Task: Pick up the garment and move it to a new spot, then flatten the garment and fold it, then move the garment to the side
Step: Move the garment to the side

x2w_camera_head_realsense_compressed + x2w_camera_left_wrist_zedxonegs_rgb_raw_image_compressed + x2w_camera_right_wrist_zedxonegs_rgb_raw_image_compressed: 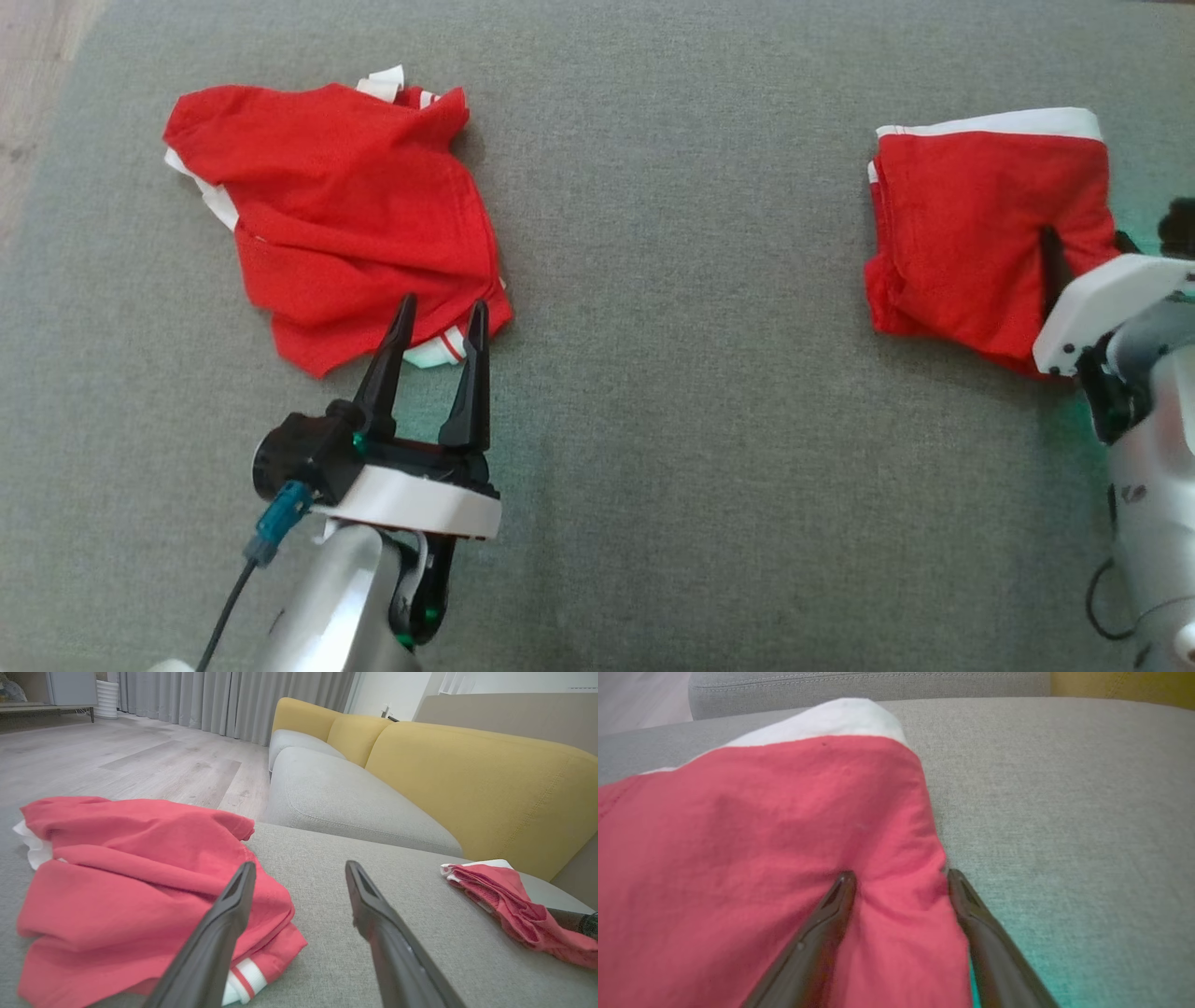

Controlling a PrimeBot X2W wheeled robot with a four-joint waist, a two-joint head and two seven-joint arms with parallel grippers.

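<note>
Left claw [444, 303] wide, tips over crumpled red garment [345, 215]; right claw [900, 875] wide, straddling folded red garment [980, 215] edge; grey sofa cushion [653, 373].

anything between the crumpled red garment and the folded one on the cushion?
Nothing. In the head view, bare grey cushion runs from the crumpled garment to the folded garment. The left wrist view shows the same bare stretch.

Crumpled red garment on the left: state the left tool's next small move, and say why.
Probably ease the left tool forward and down until the near hem of the crumpled garment sits between its tips, ready to close. It stands open with its tips just at that striped edge, gripping nothing; the right tool is open over the folded garment.
</note>
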